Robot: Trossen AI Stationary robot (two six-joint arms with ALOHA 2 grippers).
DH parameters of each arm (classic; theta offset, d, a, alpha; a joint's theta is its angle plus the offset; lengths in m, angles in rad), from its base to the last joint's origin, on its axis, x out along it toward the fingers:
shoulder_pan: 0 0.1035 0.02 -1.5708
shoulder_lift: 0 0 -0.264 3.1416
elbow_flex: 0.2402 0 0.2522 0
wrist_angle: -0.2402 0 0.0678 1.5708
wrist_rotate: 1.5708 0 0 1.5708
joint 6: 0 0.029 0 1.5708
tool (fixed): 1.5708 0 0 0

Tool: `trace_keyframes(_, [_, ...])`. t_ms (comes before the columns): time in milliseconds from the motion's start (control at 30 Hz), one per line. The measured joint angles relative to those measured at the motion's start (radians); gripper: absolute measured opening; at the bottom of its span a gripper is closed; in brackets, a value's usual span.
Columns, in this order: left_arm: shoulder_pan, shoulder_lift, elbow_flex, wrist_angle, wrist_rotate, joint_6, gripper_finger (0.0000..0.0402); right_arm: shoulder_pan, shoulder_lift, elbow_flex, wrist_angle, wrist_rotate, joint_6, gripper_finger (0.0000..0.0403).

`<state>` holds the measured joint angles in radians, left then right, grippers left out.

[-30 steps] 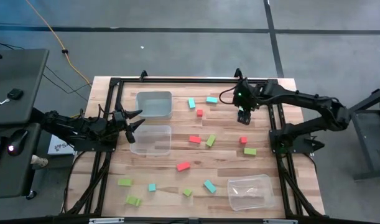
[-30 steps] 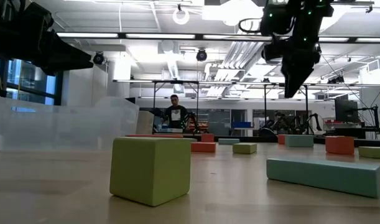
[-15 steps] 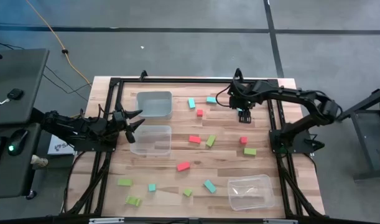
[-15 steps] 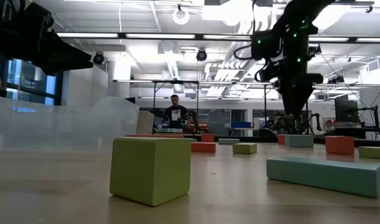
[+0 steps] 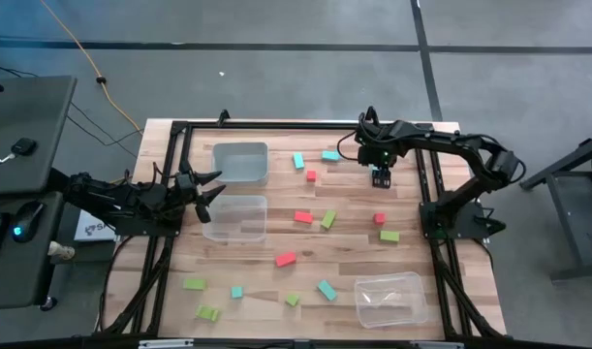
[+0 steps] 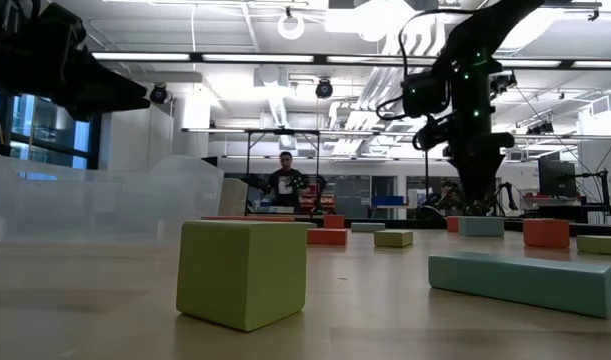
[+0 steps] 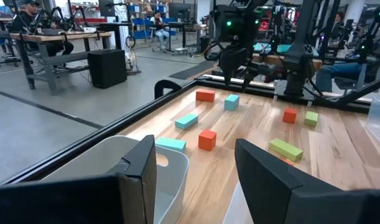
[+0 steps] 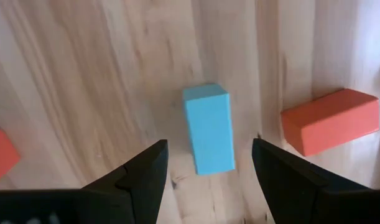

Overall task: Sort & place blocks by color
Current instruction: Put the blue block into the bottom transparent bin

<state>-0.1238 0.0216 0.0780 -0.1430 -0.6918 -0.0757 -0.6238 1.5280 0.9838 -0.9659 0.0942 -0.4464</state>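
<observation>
**Blocks scattered, arms at opposite edges**

We see the right gripper [image 5: 380,177] over the table [image 5: 412,247] near its far right corner, close to a teal block [image 5: 329,155]. The left gripper [image 5: 214,190] sits at the left edge, jaws open, between two tubs [image 5: 239,161]. A third tub [image 5: 389,300] lies near the near right corner.

Below my dark fingers [image 8: 146,177] lies a teal block [image 8: 208,129] on pale, streaky wood grain [image 8: 84,74]. A red block [image 8: 329,121] lies beside it.
</observation>
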Motion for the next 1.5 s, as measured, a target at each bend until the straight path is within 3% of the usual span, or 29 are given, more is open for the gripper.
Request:
trace_keyframes(333, [0.0, 0.0, 0.0, 0.008, 0.0, 0.0, 0.0154, -0.038, 0.023, 0.0, 0.075, -0.047, -0.001, 0.0225])
trace_keyframes(1033, [0.0, 0.0, 0.0, 0.005, -0.004, 0.0, 0.0154, -0.038, 0.182, 0.0, 0.077, 0.006, 0.005, 0.0223])
trace_keyframes(1167, [0.0, 0.0, 0.0, 0.005, -0.004, 0.0, 0.0154, -0.038, 0.182, 0.0, 0.076, 0.007, 0.026, 0.0198])
trace_keyframes(1367, [0.0, 0.0, 0.0, 0.005, -0.004, 0.0, 0.0154, -0.038, 0.181, 0.0, 0.061, 0.003, 0.079, 0.0115])
trace_keyframes(1500, [0.0, 0.0, 0.0, 0.005, -0.004, -0.001, 0.0154, -0.038, 0.18, 0.0, 0.05, -0.036, 0.126, 0.0106])
